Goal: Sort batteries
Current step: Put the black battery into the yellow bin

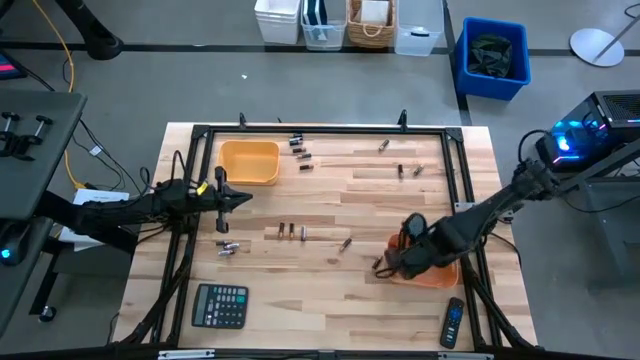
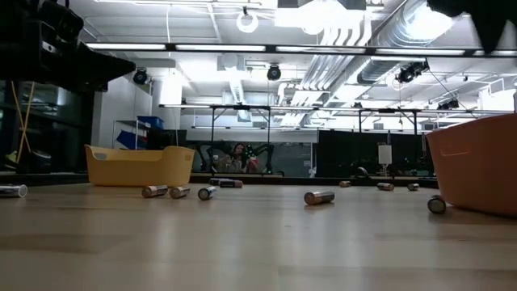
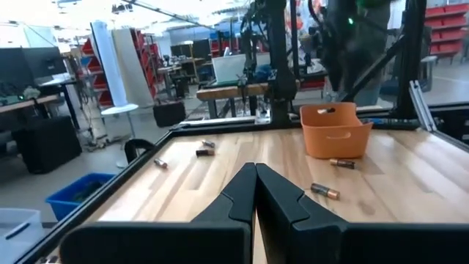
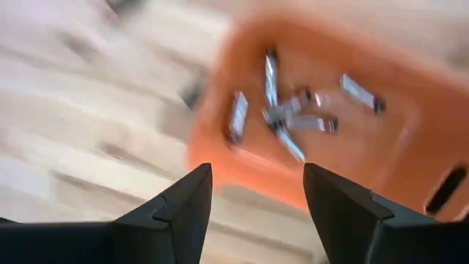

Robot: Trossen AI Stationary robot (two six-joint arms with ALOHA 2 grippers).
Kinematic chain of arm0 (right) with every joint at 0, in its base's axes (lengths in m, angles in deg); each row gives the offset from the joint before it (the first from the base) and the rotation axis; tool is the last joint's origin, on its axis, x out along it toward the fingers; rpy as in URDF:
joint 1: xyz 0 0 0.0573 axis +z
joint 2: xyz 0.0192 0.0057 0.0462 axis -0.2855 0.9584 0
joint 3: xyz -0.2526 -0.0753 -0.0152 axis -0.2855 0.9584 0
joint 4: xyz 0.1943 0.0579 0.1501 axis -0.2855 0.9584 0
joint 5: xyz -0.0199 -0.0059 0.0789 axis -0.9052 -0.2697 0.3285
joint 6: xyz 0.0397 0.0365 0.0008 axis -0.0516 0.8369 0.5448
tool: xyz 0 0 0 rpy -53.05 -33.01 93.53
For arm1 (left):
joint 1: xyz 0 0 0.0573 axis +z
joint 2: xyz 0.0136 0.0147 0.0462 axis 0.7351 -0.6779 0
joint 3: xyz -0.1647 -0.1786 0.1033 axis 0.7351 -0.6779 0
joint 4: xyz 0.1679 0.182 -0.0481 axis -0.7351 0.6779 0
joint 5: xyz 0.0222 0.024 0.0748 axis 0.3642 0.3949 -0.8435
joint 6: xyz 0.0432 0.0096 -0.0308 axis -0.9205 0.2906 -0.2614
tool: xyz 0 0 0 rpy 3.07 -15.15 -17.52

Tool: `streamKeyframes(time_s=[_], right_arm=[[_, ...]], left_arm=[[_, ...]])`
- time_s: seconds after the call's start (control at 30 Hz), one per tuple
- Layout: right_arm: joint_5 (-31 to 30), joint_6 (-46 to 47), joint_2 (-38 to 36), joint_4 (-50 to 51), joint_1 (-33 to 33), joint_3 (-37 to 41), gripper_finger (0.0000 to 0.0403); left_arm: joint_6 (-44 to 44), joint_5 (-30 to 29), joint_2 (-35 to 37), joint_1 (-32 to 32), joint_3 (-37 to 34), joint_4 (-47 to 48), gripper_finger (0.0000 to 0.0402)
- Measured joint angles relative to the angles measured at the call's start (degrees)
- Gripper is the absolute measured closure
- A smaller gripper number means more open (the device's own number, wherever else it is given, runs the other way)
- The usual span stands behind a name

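A: Nearest us on the counter (image 1: 330, 300) we see the black calculator (image 1: 220, 306) and the remote control (image 1: 452, 323) by the front edge.

B: Just behind the remote, the right claw (image 1: 385, 266) hangs over the front-left rim of the orange bin (image 1: 440, 277). We see its fingers (image 4: 183, 209) spread wide with nothing between them, and several batteries in the bin (image 4: 293, 121) below.

A: Across from it, the left claw (image 1: 243, 199) hovers with its fingers (image 3: 234, 202) pressed together, holding nothing, beside the yellow bin (image 1: 249, 162).

B: Loose batteries (image 1: 290, 231) lie mid-counter, with a few more (image 1: 228, 247) below the left claw and one (image 1: 345, 243) near the orange bin.

A: Farthest off, we count more cells (image 1: 299, 148) right of the yellow bin, and others (image 1: 408, 171) toward the back right.
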Motion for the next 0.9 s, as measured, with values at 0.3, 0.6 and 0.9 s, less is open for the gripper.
streamKeyframes(time_s=[0.3,0.6,0.9], right_arm=[[-18.4,0.0,-5.1,2.8,-4.1,-4.7,0.0191],[-21.2,-1.3,-4.9,1.9,-8.8,-4.7,0.0190],[-20.7,-18.8,-4.9,-2.6,-16.9,-4.7,0.0190]], left_arm=[[24.4,-0.6,-0.2,-0.1,0.0,-14.7,0.0401],[36.2,-10.2,-10.7,0.1,8.2,-26.1,0.0401],[30.9,25.1,-39.4,-2.2,35.1,28.1,0.0401]])
